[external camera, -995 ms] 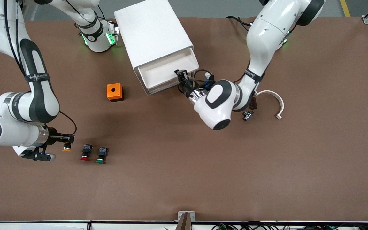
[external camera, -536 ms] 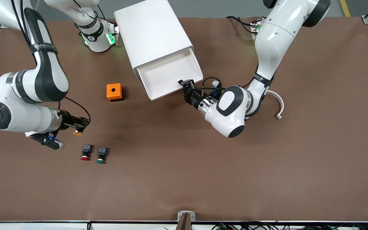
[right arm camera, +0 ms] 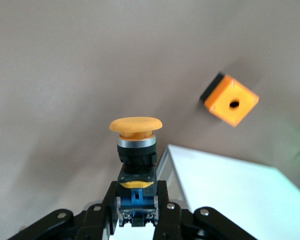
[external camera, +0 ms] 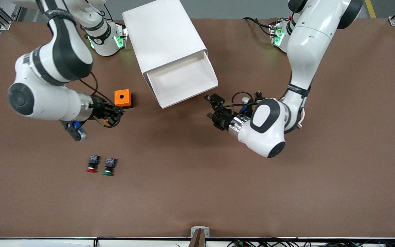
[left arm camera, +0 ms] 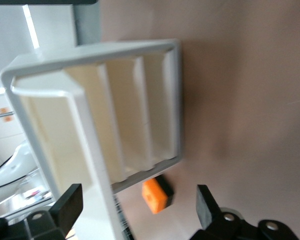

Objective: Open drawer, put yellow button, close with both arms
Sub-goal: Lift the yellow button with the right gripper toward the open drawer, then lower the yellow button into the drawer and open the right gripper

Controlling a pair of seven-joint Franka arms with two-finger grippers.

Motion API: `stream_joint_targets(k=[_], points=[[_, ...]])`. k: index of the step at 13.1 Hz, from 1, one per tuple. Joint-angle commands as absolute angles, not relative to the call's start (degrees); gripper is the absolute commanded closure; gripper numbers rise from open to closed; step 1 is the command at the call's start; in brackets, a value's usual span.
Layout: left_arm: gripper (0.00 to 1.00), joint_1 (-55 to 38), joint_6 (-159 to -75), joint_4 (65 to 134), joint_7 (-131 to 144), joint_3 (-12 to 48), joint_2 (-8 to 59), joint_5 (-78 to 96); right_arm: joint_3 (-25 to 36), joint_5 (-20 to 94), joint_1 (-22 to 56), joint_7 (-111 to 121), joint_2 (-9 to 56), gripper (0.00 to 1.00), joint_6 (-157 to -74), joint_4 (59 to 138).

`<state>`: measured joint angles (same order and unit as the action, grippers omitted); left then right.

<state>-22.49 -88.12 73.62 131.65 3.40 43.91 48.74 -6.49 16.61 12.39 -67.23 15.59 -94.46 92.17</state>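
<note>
Right wrist view: right claw (right arm camera: 136,216) pinches the yellow button (right arm camera: 135,145) above the table (external camera: 197,192), beside an orange box (external camera: 122,98). Left claw (external camera: 214,110), spread wide, hangs near the open drawer (external camera: 183,83). A shallow grip might drop it.

drawer (external camera: 183,80) — top of white cabinet, pulled open | yellow button (right arm camera: 135,132) — airborne, cap outward
</note>
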Motion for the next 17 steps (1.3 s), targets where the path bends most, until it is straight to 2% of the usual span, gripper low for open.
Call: stream_joint_targets(k=[1, 6, 10, 13, 15, 17], points=[[0.0, -18.74, -86.84, 72.86, 128.61, 3.16, 41.23, 40.81, -6.24, 17.67, 17.82, -77.74, 13.1, 0.99, -95.18, 93.16], [0.0, -16.96, -86.49, 72.95, 113.48, 3.51, 34.82, 19.29, -6.15, 17.14, 26.52, -92.87, 12.22, 0.99, -100.44, 93.69], [0.0, -16.52, -81.4, 73.04, 99.1, 2.81, 31.56, 14.96, -6.15, 16.44, 32.5, -102.11, 12.48, 0.98, -111.32, 98.07], [0.0, -16.87, -81.12, 73.04, 85.21, 3.16, 29.71, 8.71, -6.06, 15.3, 36.55, -107.03, 12.74, 0.98, -115.74, 100.1], [0.0, -16.7, -81.12, 73.04, 80.18, 2.99, 29.62, 7.48, -6.15, 12.84, 38.49, -110.47, 12.92, 0.92, -118.11, 101.33], [0.0, -16.87, -81.21, 73.04, 72.99, 3.25, 29.44, 5.38, -6.15, 11.61, 38.85, -111.18, 12.92, 0.74, -119.88, 103.09]])
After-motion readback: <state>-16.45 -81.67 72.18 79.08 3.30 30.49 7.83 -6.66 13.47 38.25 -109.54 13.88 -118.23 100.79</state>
